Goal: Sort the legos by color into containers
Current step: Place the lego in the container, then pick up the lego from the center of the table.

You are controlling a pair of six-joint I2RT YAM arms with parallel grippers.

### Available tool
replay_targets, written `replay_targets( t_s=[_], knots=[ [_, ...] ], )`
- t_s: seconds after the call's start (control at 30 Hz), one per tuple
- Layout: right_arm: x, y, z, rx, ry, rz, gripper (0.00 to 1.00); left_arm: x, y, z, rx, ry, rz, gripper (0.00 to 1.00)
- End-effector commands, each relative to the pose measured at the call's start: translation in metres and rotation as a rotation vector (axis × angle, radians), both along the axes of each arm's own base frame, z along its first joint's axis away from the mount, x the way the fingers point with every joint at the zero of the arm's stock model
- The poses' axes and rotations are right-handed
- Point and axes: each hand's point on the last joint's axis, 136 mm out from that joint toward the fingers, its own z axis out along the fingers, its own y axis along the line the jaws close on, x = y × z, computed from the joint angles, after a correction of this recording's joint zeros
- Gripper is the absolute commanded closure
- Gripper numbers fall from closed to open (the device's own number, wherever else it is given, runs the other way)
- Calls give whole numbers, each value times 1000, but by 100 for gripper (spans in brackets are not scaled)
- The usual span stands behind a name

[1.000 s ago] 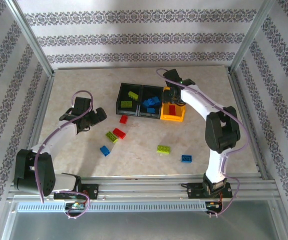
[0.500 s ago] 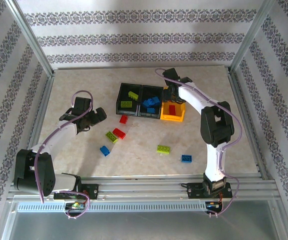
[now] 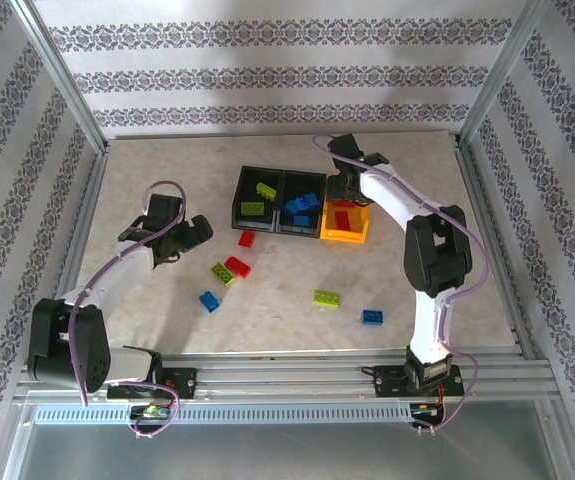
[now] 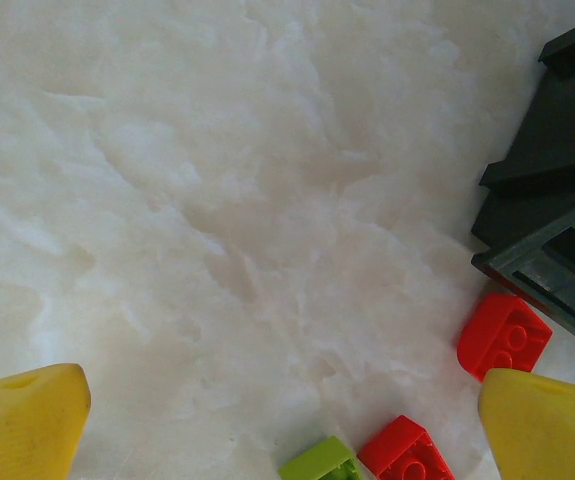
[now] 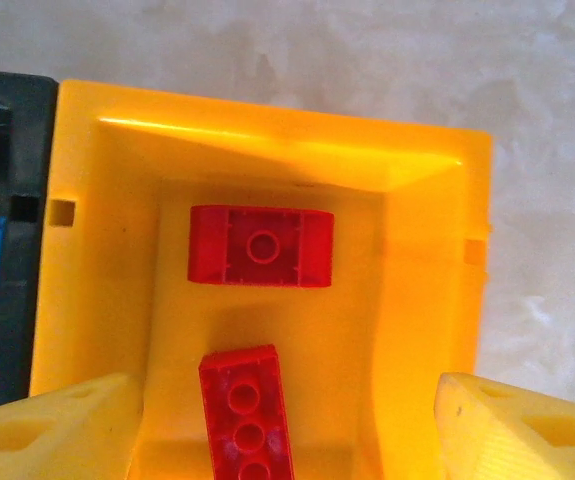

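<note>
The legos [image 3: 237,266] are partly sorted. Lime ones sit in the left black bin [image 3: 272,218], blue ones in the middle black bin [image 3: 302,232] and red ones in the yellow bin [image 3: 344,238]. All three containers [image 3: 281,200] are joined in a row mid-surface [image 3: 147,180]. Six bricks lie loose in front of them: two red, two lime, two blue.

The right pincer [image 3: 345,195] hangs over the yellow bin, fingers spread and nothing between them. Its wrist camera looks straight down on two reds on the bin floor, both flipped and showing their undersides.

The left pincer [image 3: 189,233] hovers near the loose ones, spread fully and empty. In its wrist view a near red brick [image 4: 504,335] lies just beside the black bin's corner. A second red brick [image 4: 404,450] sits just beside a lime brick [image 4: 317,463].

These bricks look light, hard and stiff, with nothing to crush. The smooth sides are probably slippery, though, and a low brick could skate or twist away. The best hold, I'd say, is to come straight down with the pads squarely on the two long flat sides, not on corners or studs. The red one by the bin leaves little room on that side, so the jaws likely want to line up along the wall.
</note>
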Motion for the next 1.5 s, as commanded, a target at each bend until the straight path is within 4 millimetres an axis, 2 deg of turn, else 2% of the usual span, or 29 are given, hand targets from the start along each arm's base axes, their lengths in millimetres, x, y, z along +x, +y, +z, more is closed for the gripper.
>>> replay_targets(
  t_s=[0.0,0.17,0.33,0.5,0.67,0.77,0.87,0.97,1.27,1.47],
  knots=[
    [-13,4,35,21,-64,11,23,-4,6,2,-2,-2,17,0],
    [-38,25,55,33,-104,69,22,-6,6,2,-2,-3,18,0],
    [-66,57,54,29,-89,147,22,-6,5,2,-13,-7,22,0],
    [-96,99,43,36,-62,190,22,-7,5,-3,-24,-8,34,0],
    [-122,159,22,98,-31,214,22,-7,4,-7,-23,2,32,0],
    [-131,195,9,125,-20,237,22,-6,5,-6,-20,-1,31,0],
    [-134,223,-5,149,-7,251,22,-6,4,-7,-21,2,28,0],
    [-130,240,-15,151,3,240,23,-6,4,-9,-20,6,22,0],
    [-117,258,-41,135,-5,185,23,-5,1,-13,-29,18,9,0],
    [-107,268,-49,129,-15,179,23,-1,-1,-15,-32,27,-5,0]
  ],
)
